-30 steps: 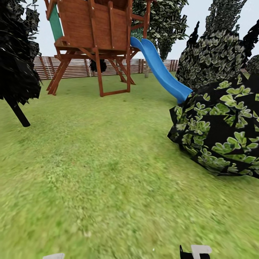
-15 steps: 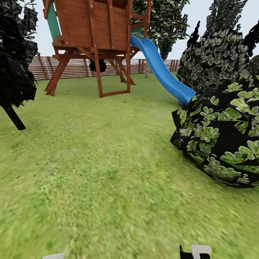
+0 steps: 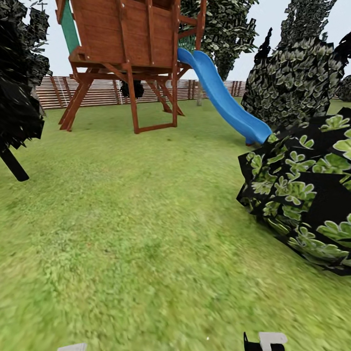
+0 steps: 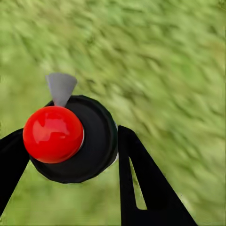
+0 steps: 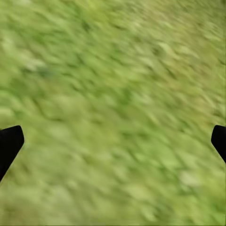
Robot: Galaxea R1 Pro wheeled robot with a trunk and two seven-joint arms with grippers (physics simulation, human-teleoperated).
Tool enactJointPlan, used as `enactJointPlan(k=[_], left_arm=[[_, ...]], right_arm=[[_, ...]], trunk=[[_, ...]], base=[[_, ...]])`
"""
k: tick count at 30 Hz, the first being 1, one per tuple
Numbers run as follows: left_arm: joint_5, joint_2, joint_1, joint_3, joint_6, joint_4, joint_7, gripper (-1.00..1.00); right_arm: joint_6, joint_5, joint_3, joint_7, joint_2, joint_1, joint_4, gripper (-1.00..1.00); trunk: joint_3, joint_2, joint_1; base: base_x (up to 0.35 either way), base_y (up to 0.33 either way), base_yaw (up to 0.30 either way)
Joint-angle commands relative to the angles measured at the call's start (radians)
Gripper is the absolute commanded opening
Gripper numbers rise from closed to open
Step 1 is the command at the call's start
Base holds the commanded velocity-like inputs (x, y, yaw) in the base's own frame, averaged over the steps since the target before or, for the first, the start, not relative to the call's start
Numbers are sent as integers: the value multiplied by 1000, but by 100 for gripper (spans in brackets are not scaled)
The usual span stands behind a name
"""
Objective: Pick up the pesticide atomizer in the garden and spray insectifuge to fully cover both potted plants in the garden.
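The head view looks across the lawn [image 3: 136, 234] of the garden to a wooden play tower [image 3: 131, 53] with a blue slide [image 3: 226, 105], a slatted fence [image 3: 102, 91] behind, a leafy bush [image 3: 304, 195] at the right and a dark tree [image 3: 17, 97] at the left.

The left wrist view shows the left end effector [image 4: 70, 155] with its dark fingers [image 4: 146, 183] pinching the pesticide atomizer [image 4: 70, 139], seen from above: a black round body, a red knob and a small grey nozzle.

In the right wrist view the right end effector [image 5: 113, 141] is spread wide over blurred grass, nothing between its fingertips [image 5: 9, 143].

Since the earlier pictures the whole head view has shifted: the bush sits further right and lower, the tree further left, so the camera has moved.
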Motion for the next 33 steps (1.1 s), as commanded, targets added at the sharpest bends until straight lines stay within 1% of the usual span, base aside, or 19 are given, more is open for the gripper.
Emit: enactJointPlan(k=[1,11,19,33], left_arm=[[9,0,-1,5,-1,1,-10,-100],[9,-1,0,5,-1,0,-10,-100],[9,-1,0,5,-1,0,-10,-100],[9,-1,0,5,-1,0,-10,-100]], right_arm=[[-2,11,-4,-5,0,-1,0,100],[-2,10,-4,-5,0,-1,0,100],[-2,9,-4,-7,0,-1,-1,100],[-2,9,-4,-7,0,-1,-1,100]], trunk=[[-1,0,0],[-1,0,0],[-1,0,0],[-1,0,0]], base=[[340,128,0],[340,116,1],[340,99,115],[340,95,3]])
